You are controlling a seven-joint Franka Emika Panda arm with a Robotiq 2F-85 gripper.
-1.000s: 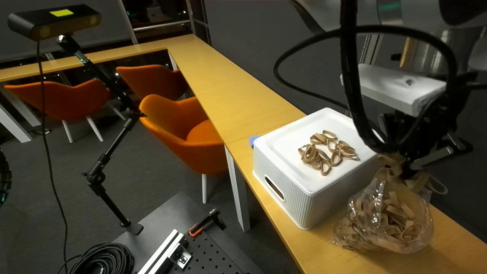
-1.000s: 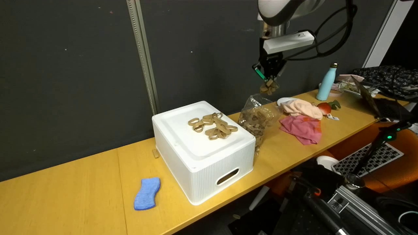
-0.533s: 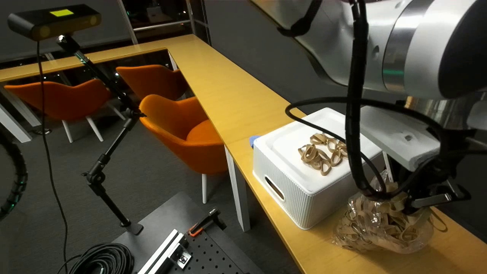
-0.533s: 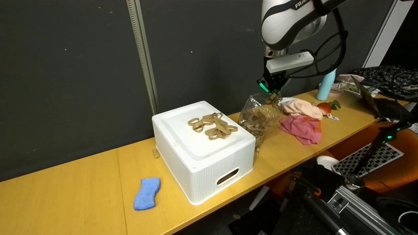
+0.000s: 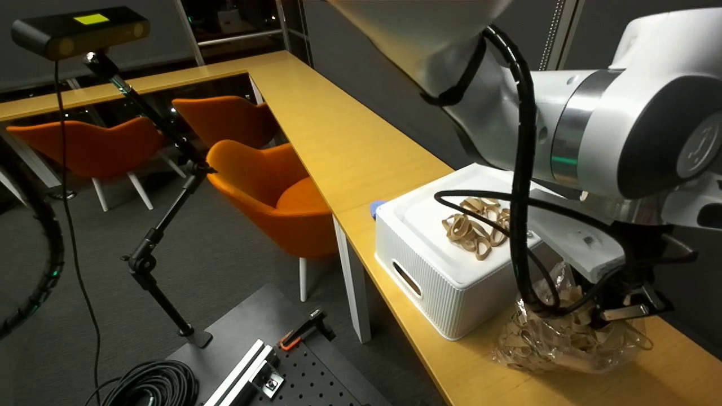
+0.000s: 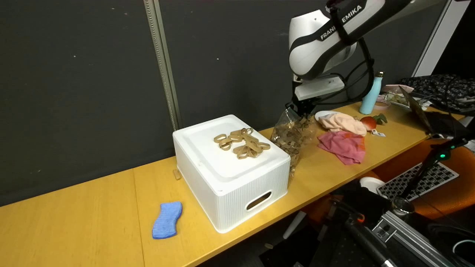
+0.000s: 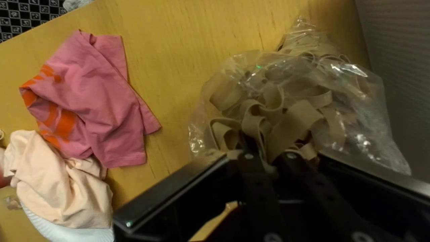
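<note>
My gripper (image 7: 270, 158) points down at the open mouth of a clear plastic bag (image 7: 366, 137). Its jaws are nearly together, pinching a bunch of tan rubber bands (image 7: 257, 117) that sticks out beyond the fingertips. Many more bands fill the bag, and in the wrist view the held ones overlap them, so where the bunch ends is unclear. In both exterior views the bag (image 5: 569, 344) stands on the table against a white ribbed box (image 6: 256, 178). A loose pile of similar bands (image 6: 246, 146) lies on the box's flat top.
Beside the bag lie a pink cloth (image 7: 100, 101), a peach cloth (image 7: 57, 181) and a white plate (image 7: 67, 232). A light blue bottle (image 6: 371, 94) stands farther along. A blue sponge (image 6: 167, 220) rests on the box's other side. A dark wall (image 6: 230, 74) backs the table.
The arm has come down, carrying the held bands from above the bag to its mouth, where the bag now hides the fingertips in an exterior view. The bands on the box have not moved.
</note>
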